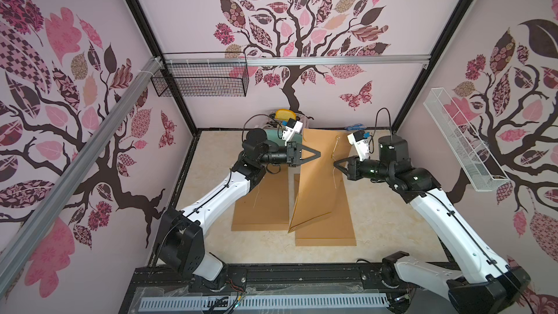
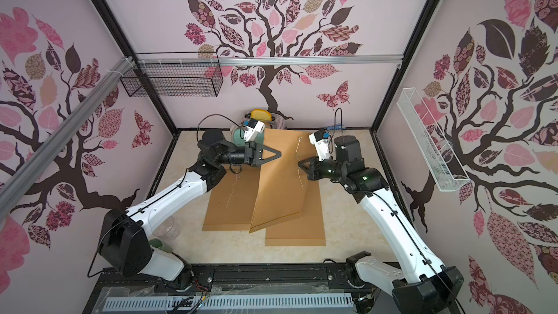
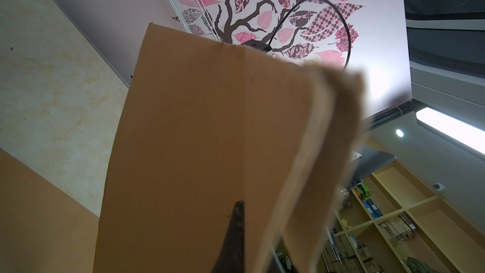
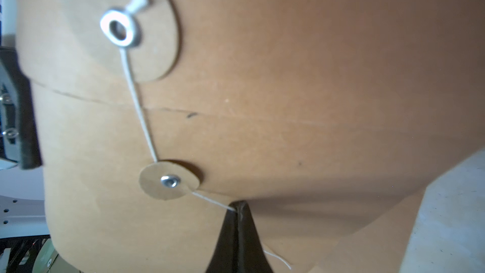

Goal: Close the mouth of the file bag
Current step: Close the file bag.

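Observation:
A brown file bag (image 1: 317,191) (image 2: 280,182) stands tilted above the table's middle, its lower corner hanging in the air above two flat bags. My left gripper (image 1: 319,154) (image 2: 280,154) is shut on the bag's left edge. In the left wrist view one finger (image 3: 236,232) lies on the bag's face (image 3: 210,127) and the other is hidden behind it. My right gripper (image 1: 334,163) (image 4: 240,206) is shut on the white string (image 4: 139,106). The string runs from the flap's metal eyelet (image 4: 120,28) past the lower paper disc (image 4: 169,179) into the jaws. The flap lies folded over the mouth.
Two more brown file bags lie flat on the table, one on the left (image 1: 262,203) and one on the right (image 1: 329,225). A yellow object (image 1: 285,113) and other clutter sit at the back edge. A black wire basket (image 1: 202,78) and a white one (image 1: 462,143) hang on the walls.

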Motion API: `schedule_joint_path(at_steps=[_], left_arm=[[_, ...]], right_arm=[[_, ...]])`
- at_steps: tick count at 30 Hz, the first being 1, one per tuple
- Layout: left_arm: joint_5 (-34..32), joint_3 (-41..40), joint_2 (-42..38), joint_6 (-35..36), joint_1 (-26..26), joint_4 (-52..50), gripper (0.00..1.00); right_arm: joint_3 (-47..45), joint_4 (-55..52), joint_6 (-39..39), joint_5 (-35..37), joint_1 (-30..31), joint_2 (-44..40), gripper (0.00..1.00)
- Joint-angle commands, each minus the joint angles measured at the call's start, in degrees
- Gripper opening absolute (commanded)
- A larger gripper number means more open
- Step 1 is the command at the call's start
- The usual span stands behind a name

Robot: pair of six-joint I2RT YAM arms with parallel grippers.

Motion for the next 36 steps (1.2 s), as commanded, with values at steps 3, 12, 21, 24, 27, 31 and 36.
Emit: schedule_joint_path(at_steps=[3, 12, 21, 24, 27, 31, 36], left_arm=[[-0.09, -0.55, -2.50, 0.45, -0.06, 3.92, 0.00], [0.41, -1.75, -3.11, 0.30, -0.02, 4.48, 0.00], [0.30, -1.63, -2.95, 1.74, -0.06, 2.45, 0.00], [0.23, -1.27, -2.87, 2.91, -0.03, 0.81, 0.00], [0.38, -0.91, -2.87, 4.49, -0.11, -1.33, 0.00], [0.91, -0.73, -2.44, 4.96, -0.11, -1.93, 0.00], [0.70, -0.92, -2.33, 5.68, -0.11, -2.62, 0.00]], right_arm=[[3.57, -2.93, -2.64, 5.56, -1.00, 0.78, 0.00], [11.04, -6.16, -3.87, 6.14, -1.55, 3.93, 0.00], [21.40, -15.00, -7.72, 0.41, -1.54, 8.30, 0.00], [23.98, -18.71, -9.49, -0.57, -1.55, 8.74, 0.00], [26.48, -22.22, -11.13, -1.61, -1.54, 9.67, 0.00], [30.53, -26.51, -11.17, -4.15, -1.54, 12.14, 0.00], [32.32, -27.61, -9.37, -10.62, -1.45, 13.00, 0.00]])
